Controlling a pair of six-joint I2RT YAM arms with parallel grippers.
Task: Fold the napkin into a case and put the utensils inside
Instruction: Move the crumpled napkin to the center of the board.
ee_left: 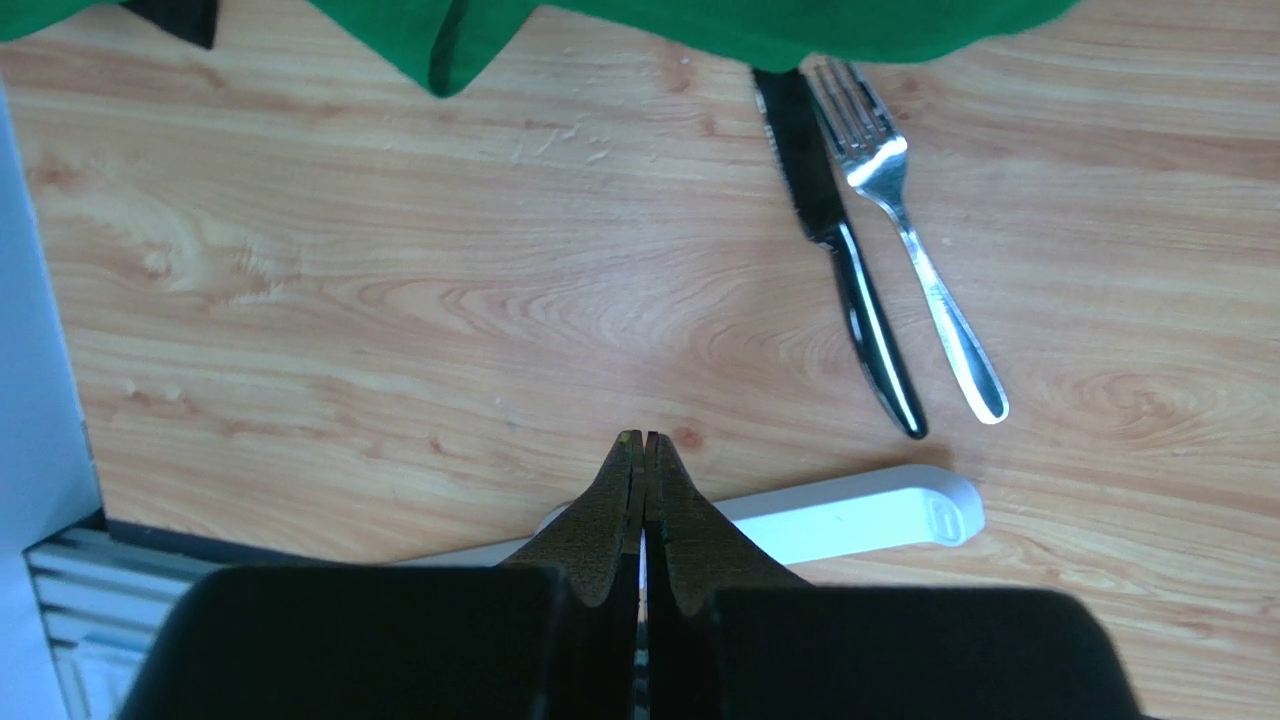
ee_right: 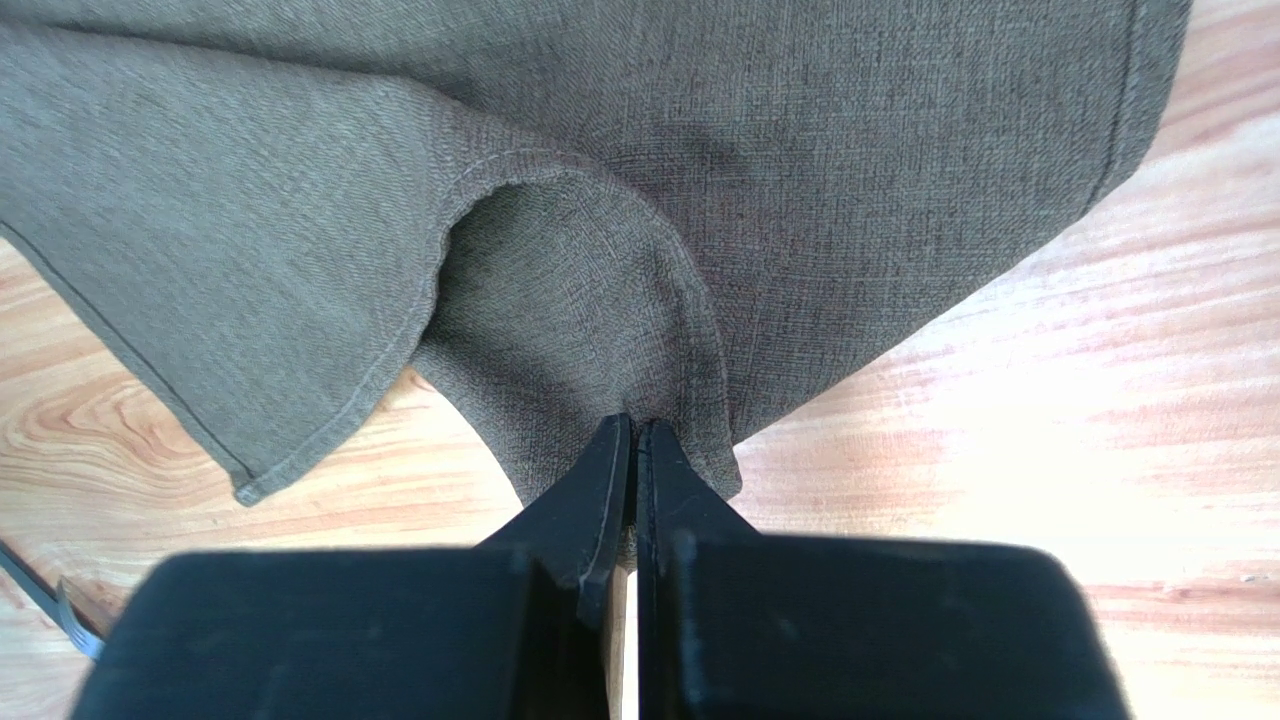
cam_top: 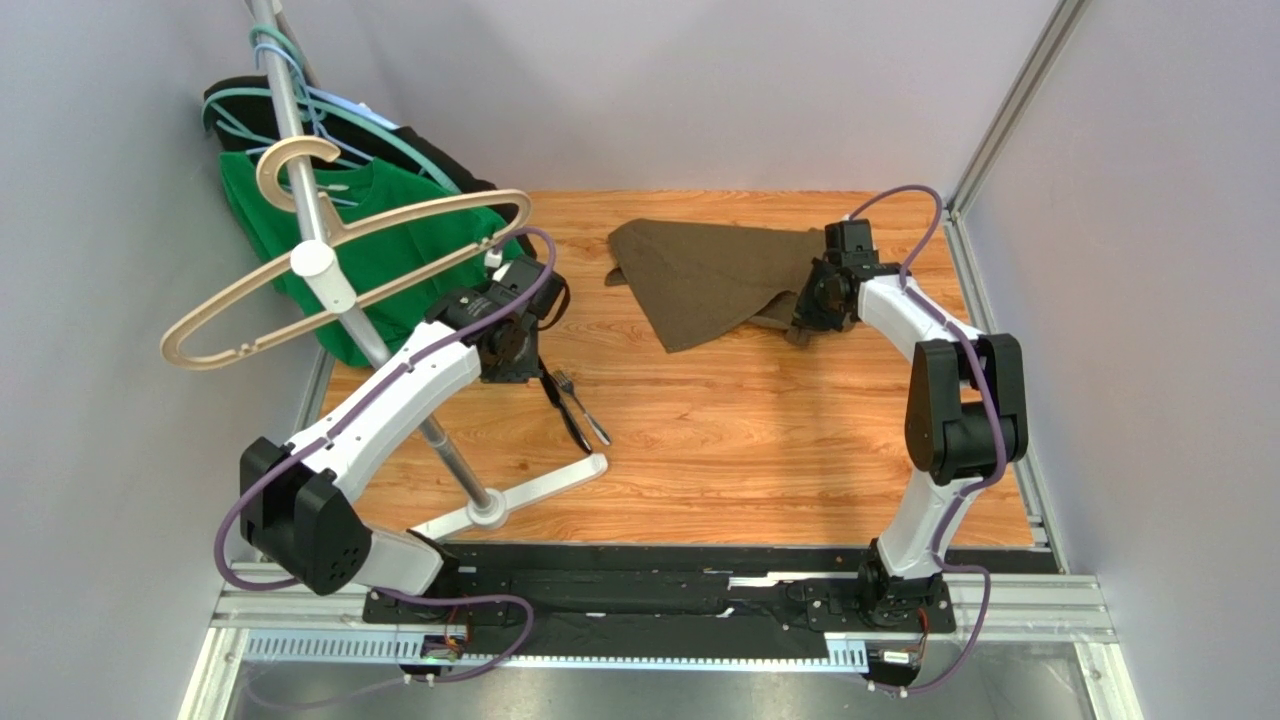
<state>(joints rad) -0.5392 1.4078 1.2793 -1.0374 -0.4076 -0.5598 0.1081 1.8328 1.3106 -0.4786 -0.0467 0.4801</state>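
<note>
**Step in hand: folding the napkin.**

The right fingers (ee_right: 619, 450) are clenched on the napkin (ee_right: 631, 165). They pinch a hemmed edge at the cloth's right-hand part. The fabric rises in a small hump toward the fingertips and curls over itself there. The napkin lies at the far centre-right of the desk (cam_top: 751, 435), spread as an irregular, partly doubled sheet with one corner pointing toward the near edge.

The left fingers (ee_left: 634, 458) are pressed together and grasp nothing. They hang above bare wood on the left side of the desk.

**Location of the utensils.**

A knife (ee_left: 842, 270) and a fork (ee_left: 909, 225) lie side by side, just apart, on the desk ahead of the left fingers. Their far ends sit at the hem of the green shirt (ee_left: 751, 23). The white foot of the garment rack (ee_left: 857, 518) lies near their other ends. They are well apart from the napkin.

**Containers.**

No case exists yet. The cloth shows no narrow pouch shape and no pocket, and nothing lies in or on it.

**Next move, as judged.**

1. Carry the pinched edge across the cloth so that the layers lie flat and aligned.
2. Keep the cloth from dragging along the desk during the fold.
3. Leave one end open to form a pocket.
4. Only then pick up the knife and fork; the left fingers must part first.
</note>
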